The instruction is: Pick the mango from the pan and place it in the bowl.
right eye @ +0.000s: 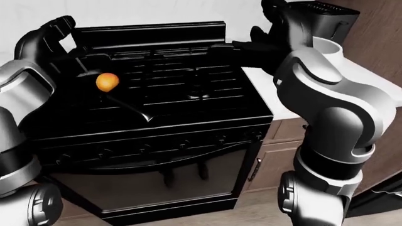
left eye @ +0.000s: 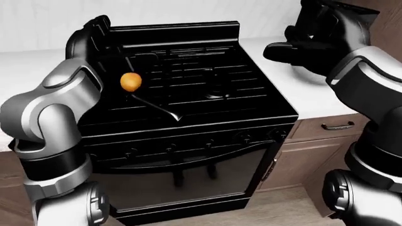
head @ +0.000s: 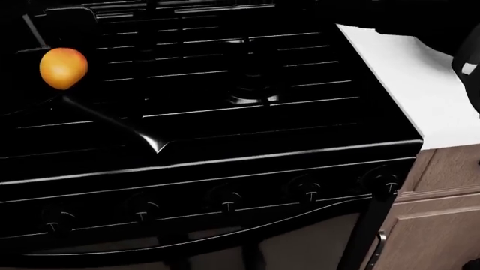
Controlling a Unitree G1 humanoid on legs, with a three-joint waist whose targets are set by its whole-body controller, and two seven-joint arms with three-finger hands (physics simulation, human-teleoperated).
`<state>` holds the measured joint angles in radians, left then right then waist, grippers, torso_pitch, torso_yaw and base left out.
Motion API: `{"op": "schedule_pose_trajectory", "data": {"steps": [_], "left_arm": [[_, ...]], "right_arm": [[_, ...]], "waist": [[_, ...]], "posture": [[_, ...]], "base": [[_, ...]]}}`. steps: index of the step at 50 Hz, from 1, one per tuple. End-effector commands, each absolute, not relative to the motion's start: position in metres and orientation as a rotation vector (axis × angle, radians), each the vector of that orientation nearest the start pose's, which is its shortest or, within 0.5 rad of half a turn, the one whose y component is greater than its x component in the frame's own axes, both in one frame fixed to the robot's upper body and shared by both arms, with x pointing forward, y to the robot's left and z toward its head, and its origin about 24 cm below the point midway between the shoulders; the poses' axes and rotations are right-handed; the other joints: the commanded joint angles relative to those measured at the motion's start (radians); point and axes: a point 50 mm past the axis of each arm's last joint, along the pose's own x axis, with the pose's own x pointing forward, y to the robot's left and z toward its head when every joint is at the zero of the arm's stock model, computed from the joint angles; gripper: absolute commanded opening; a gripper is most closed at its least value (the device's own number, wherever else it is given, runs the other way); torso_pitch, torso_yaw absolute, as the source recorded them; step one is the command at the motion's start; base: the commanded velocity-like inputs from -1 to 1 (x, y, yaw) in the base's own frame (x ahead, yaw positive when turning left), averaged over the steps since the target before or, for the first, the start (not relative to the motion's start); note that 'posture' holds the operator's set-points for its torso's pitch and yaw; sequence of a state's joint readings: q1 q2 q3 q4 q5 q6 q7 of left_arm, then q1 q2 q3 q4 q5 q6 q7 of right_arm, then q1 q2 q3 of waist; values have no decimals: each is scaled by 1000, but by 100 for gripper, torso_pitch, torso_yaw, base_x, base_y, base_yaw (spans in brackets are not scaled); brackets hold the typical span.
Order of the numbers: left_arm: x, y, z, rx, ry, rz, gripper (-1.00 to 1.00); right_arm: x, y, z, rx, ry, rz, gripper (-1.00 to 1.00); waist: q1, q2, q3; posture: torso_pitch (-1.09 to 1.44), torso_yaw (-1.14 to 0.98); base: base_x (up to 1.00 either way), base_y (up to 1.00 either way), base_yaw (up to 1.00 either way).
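A kitchen: black stove (left eye: 188, 89), white counter (head: 420, 90), wooden cabinets (left eye: 314, 150).

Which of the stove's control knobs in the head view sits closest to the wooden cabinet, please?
The rightmost knob, last in the row on the stove, right beside the wooden cabinet; the others sit further left.

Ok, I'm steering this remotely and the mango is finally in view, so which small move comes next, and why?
Probably lower the left robot hand toward the mango. The mango sits in the dark pan on the stove, untouched, and that hand hangs just above and left of it in the left-eye view. The right robot hand is over the counter, farther off. A white bowl shows on the counter.
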<state>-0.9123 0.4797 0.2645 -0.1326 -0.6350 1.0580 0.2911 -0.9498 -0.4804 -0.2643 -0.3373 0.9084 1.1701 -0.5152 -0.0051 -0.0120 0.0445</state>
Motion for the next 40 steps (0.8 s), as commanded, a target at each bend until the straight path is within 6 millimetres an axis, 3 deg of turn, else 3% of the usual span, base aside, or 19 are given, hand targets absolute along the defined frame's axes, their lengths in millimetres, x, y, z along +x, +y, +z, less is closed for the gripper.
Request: {"op": "schedule_pose_trajectory", "data": {"steps": [1, 4, 5, 6, 7, 8, 15, 17, 18, 20, 21, 23, 27, 30, 31, 32, 35, 37, 40], "left_arm": [[321, 209, 305, -120, -138, 62, 100], [322, 209, 304, -120, -138, 61, 100], [321, 209, 304, -120, -138, 61, 100], [322, 209, 304, -120, -139, 61, 100], [322, 209, 305, -120, -139, 61, 100], [322, 209, 304, -120, -138, 62, 100], [322, 209, 305, -119, -139, 61, 100], [322, 209, 304, -120, -138, 59, 100], [322, 208, 303, -119, -138, 59, 100], [321, 208, 305, -119, -137, 59, 100], [321, 208, 304, -119, -138, 59, 100], [321, 208, 304, -119, -138, 59, 100], [322, 208, 304, -120, -138, 60, 100], [322, 208, 304, -119, -138, 59, 100], [322, 208, 305, -118, -138, 58, 100], [322, 208, 304, -118, -138, 58, 100], [322, 208, 304, -119, -137, 58, 100], [322, 208, 304, -119, -138, 57, 100], [322, 207, 303, -119, -138, 57, 100]], "right_arm": [[291, -172, 324, 126, -185, 71, 100], [291, -172, 324, 125, -184, 72, 100], [291, -172, 324, 125, -184, 72, 100], [292, -172, 325, 125, -185, 72, 100], [292, -172, 325, 125, -185, 72, 100], [292, -172, 324, 124, -184, 72, 100], [291, -172, 325, 122, -185, 71, 100], [291, -172, 323, 121, -184, 70, 100], [292, -172, 323, 122, -184, 70, 100], [292, -172, 323, 122, -184, 70, 100], [292, -172, 323, 123, -184, 71, 100], [292, -173, 323, 123, -184, 69, 100], [292, -172, 323, 120, -182, 71, 100], [292, -172, 324, 120, -181, 71, 100], [292, -172, 323, 120, -182, 71, 100], [292, -172, 323, 121, -182, 71, 100], [293, -172, 322, 120, -180, 72, 100], [293, -172, 322, 117, -177, 73, 100], [292, -172, 322, 116, -180, 71, 100]], "waist": [[4, -1, -18], [-6, 55, -21], [-6, 77, -32], [-12, 104, -63], [3, 69, -32], [0, 84, -25], [7, 10, -24], [12, -22, -23], [14, -50, -28], [7, -32, -30], [10, -46, -31], [5, -39, -46], [5, -9, -26], [-8, 78, -16], [-15, 82, -22], [2, 58, -1], [6, 17, -7], [13, -28, -7], [16, -12, -7]], "posture": [[0, 0], [0, 0], [0, 0], [0, 0], [0, 0], [0, 0], [0, 0], [0, 0], [0, 0], [0, 0], [0, 0], [0, 0], [0, 0], [0, 0], [0, 0], [0, 0], [0, 0], [0, 0], [0, 0]], "base": [[16, 13, 0], [15, 18, 0], [12, 27, 0], [12, 27, 0], [10, 27, 0], [12, 29, 0], [7, 29, 0], [5, 30, 0], [3, 30, 0], [4, 30, 0], [3, 30, 0], [4, 29, 0], [3, 25, 0], [0, 3, 0], [0, 0, 0], [0, 0, 0], [0, 0, 0], [0, 0, 0], [0, 0, 0]]}}
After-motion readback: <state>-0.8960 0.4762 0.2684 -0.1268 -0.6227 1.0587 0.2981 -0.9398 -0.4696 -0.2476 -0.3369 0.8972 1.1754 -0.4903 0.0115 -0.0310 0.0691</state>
